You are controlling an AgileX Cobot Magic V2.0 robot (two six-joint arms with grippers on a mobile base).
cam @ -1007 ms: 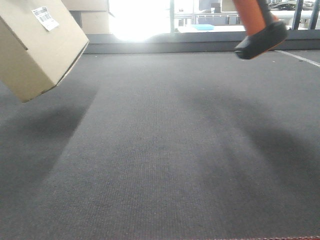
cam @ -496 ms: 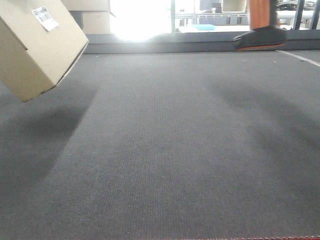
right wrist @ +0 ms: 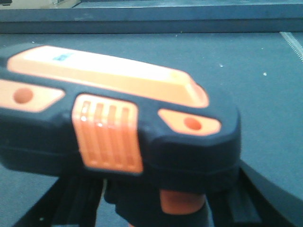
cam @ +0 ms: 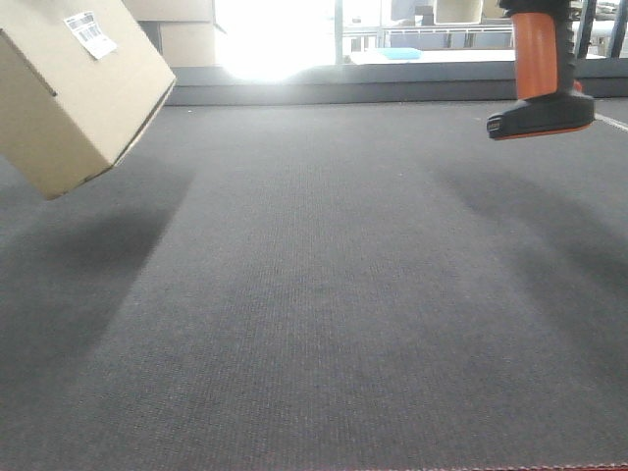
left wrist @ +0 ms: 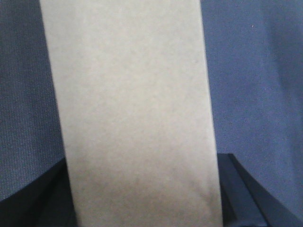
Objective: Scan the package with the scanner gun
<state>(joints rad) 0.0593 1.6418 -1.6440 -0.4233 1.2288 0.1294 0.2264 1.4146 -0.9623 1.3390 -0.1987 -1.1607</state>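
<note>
Aloft, package (cam: 74,98) and scanner gun (cam: 541,93) hang well apart, carpet (cam: 324,285) between them.

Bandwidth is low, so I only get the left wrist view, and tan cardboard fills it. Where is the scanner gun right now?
Observer: At the upper right of the front view, the scanner gun hangs in the air, handle upright and flat base down, far from the package.
Operator: Any label showing?
Observer: Yes, a white barcode label on the package's upper face.
Operator: Is the package resting on anything?
Observer: No, it is tilted, with its lowest corner clear of the gray carpet.
</note>
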